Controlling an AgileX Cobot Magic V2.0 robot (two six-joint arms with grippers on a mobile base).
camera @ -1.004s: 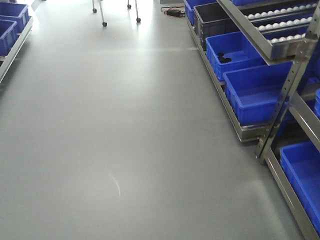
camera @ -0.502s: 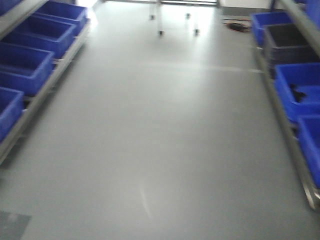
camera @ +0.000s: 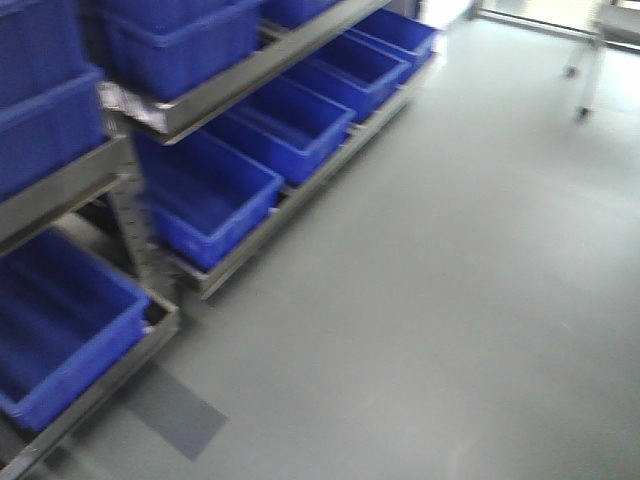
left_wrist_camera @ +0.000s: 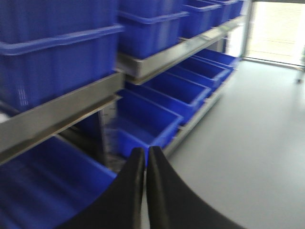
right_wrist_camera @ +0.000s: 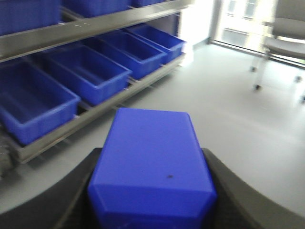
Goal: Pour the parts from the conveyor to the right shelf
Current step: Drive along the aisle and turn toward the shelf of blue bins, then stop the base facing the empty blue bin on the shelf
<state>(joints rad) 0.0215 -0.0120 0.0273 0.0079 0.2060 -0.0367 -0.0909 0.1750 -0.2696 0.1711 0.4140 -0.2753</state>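
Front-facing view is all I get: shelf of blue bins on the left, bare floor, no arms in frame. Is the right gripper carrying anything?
Observer: Yes. In the right wrist view, the right gripper is shut on a blue block, with a jaw against each side of it.
Operator: And the left one?
Observer: In the left wrist view, the left gripper is shut and empty. Its jaws are pressed together with nothing between them.
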